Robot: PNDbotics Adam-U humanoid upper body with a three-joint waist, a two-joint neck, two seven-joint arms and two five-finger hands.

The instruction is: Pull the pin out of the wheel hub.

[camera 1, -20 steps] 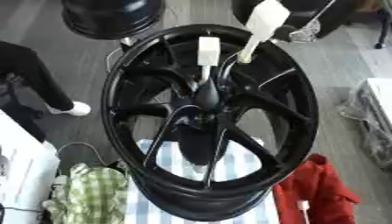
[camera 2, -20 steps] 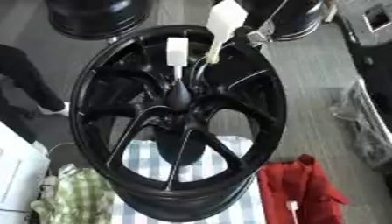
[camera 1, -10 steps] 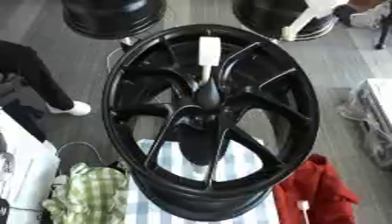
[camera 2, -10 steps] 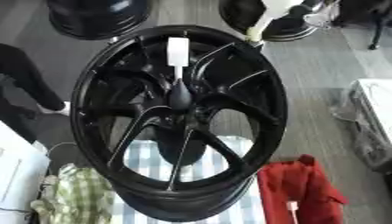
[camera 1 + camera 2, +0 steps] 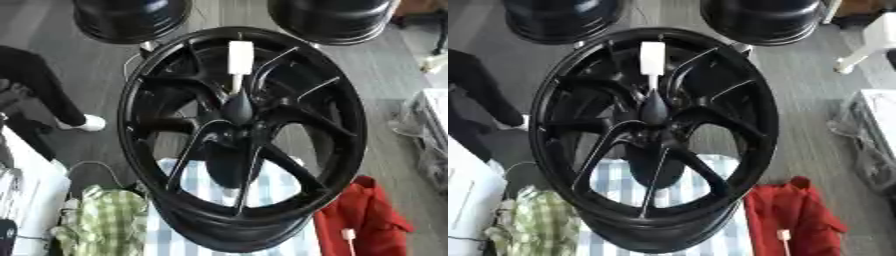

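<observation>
**Pin still in hub, robot hand at top right edge**

Black wheel hub (image 5: 241, 135) stands tilted on a blue-white checked cloth (image 5: 280, 185) over its support, lower rim at the near edge. Pin (image 5: 239, 62) sits in the hub centre: white blocky handle on top, thin pale shaft running down into the dark central cone (image 5: 238, 107). A robot hand shows at the top right edge, but nothing to say on whether it is released or clenched. Judgement: pin looks light, stiff, small; white handle is the obvious grasp spot, pinch on its flat sides, pull along the shaft line. Hub looks heavy and rigid, unlikely to shift. Smooth handle could slip. Red cloth (image 5: 363, 220) lies at the near right corner, green checked cloth (image 5: 101, 220) near left.
</observation>
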